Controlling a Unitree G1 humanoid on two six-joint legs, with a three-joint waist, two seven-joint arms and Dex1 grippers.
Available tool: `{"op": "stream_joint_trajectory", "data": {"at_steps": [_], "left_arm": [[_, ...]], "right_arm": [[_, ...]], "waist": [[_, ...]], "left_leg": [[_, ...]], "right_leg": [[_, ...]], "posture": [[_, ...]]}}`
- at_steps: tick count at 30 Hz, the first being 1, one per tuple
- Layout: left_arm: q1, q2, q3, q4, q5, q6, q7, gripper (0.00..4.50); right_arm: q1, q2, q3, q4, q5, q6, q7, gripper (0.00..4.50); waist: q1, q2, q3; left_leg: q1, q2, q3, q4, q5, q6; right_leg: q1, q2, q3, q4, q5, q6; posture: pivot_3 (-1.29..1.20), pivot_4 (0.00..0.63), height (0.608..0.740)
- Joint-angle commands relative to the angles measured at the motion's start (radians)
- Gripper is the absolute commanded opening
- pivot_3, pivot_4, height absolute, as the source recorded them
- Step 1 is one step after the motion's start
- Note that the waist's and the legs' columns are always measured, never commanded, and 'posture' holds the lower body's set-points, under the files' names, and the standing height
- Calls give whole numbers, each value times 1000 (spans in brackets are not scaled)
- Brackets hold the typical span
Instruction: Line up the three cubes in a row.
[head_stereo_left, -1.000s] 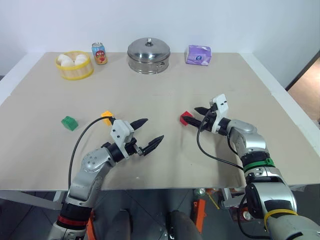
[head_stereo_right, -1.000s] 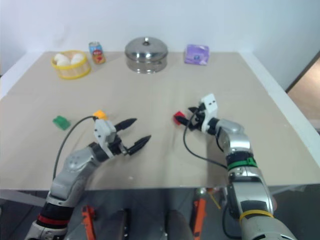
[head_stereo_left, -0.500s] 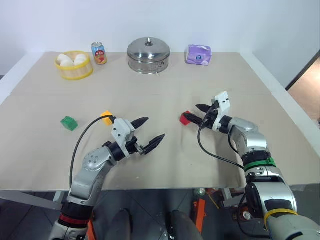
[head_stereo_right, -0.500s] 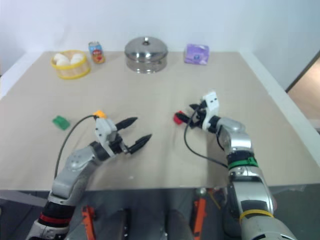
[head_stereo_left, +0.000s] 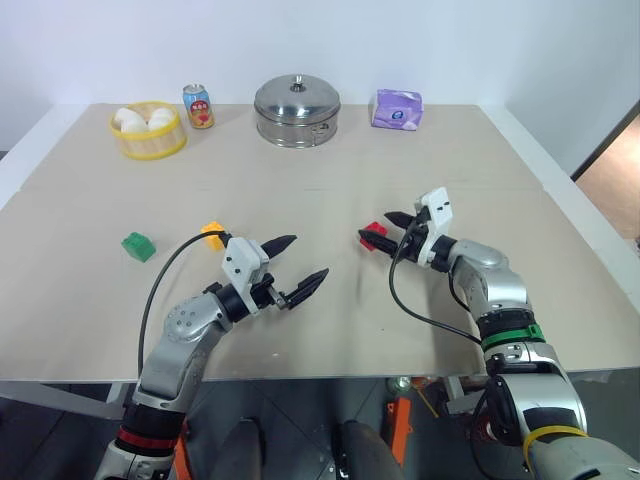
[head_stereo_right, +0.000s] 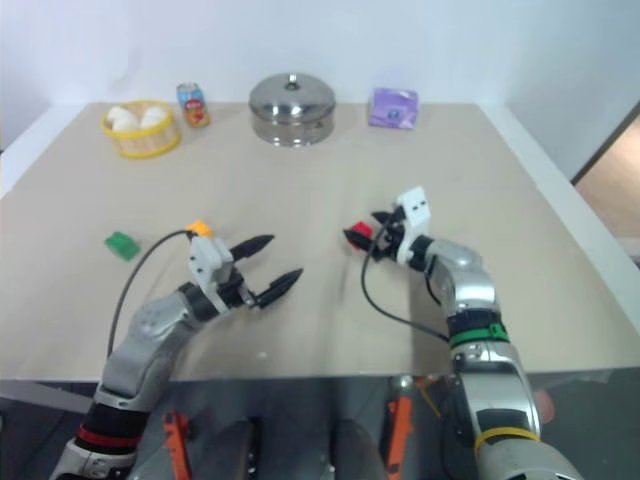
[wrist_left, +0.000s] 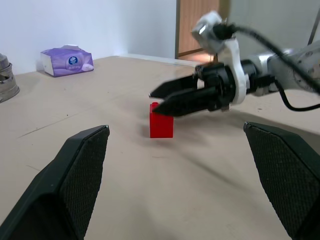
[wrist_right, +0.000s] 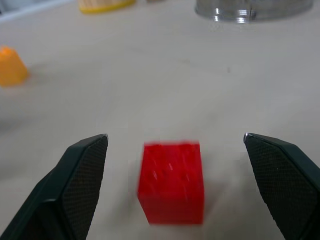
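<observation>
No row yet. Green cube (head_stereo_left: 139, 246) sits at left of frame, yellow cube (head_stereo_left: 213, 235) just right of it, and red cube (head_stereo_left: 374, 235) is well apart, right of centre, so all three still need lining up.

Right gripper (head_stereo_left: 384, 230) points toward frame left, roughly level, fingers spread, red cube between the tips and not clamped (wrist view shows it centred in the gap). Looks set up to grab or nudge it.

Left gripper (head_stereo_left: 303, 265) hangs low at lower centre, fingers apart, holding nothing, aimed toward the red cube.
</observation>
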Motion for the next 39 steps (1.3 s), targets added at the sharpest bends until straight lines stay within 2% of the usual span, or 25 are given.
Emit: {"op": "stream_joint_trajectory", "data": {"at_steps": [1,6,10,15,16,19,22,25,28,32,39], "left_arm": [[-13,3,16,-24,-5,-17,3,4455],[-16,0,19,-26,-6,-15,10,4455],[-20,-4,19,-25,-6,-14,14,4500],[-23,-7,24,-23,-18,-3,16,4500],[-21,-2,26,-30,-25,3,10,4500],[10,51,33,-72,-47,16,-44,4500],[69,156,57,-128,-99,34,-152,4500],[122,266,89,-161,-158,49,-266,4500],[148,359,116,-156,-177,39,-361,4500],[147,403,132,-131,-179,21,-410,4500],[150,385,126,-146,-169,21,-390,4500]], "right_arm": [[-17,8,0,45,-32,-67,-19,4500],[-33,28,3,101,-45,-93,-14,4500],[-41,33,0,120,-49,-104,-15,3383],[-44,24,-10,108,-47,-106,-10,1568],[-40,15,-6,89,-48,-107,-1,1339],[-6,-34,22,-39,-22,-77,129,1289],[60,-106,50,-221,57,-81,365,1289],[105,-165,60,-332,146,-16,543,1289],[131,-212,142,-334,91,-74,671,1289],[150,-210,210,-298,28,-179,720,1289],[140,-164,248,-184,-26,-305,699,1289]], "waist": [[0,0,0],[0,0,0],[0,0,0],[0,0,0],[0,0,0],[0,0,0],[0,1,0],[-1,1,0],[-1,1,0],[-1,1,0],[-1,1,0]], "left_leg": [[0,0,0,0,0,0],[0,0,0,0,0,0],[0,0,0,0,0,0],[0,0,0,0,0,0],[0,0,0,0,0,0],[0,0,0,0,0,0],[0,0,1,-2,0,0],[0,1,1,-4,-1,0],[0,2,1,-4,-1,0],[0,2,2,-2,-1,0],[0,2,9,-1,-1,0]], "right_leg": [[0,0,0,0,0,0],[0,0,0,0,0,0],[0,0,0,0,0,0],[0,0,0,0,0,0],[0,0,0,0,0,0],[0,0,0,0,0,0],[-2,0,1,0,-1,1],[-2,1,1,0,-2,0],[-2,2,1,0,-3,-2],[-3,1,2,0,-3,-3],[-4,-2,3,0,-2,-2]], "posture": [[0,150,739],[0,150,739],[0,150,739],[0,150,739],[0,150,739],[0,150,739],[0,150,739],[0,150,739],[0,150,739],[0,150,739],[0,150,739]]}}
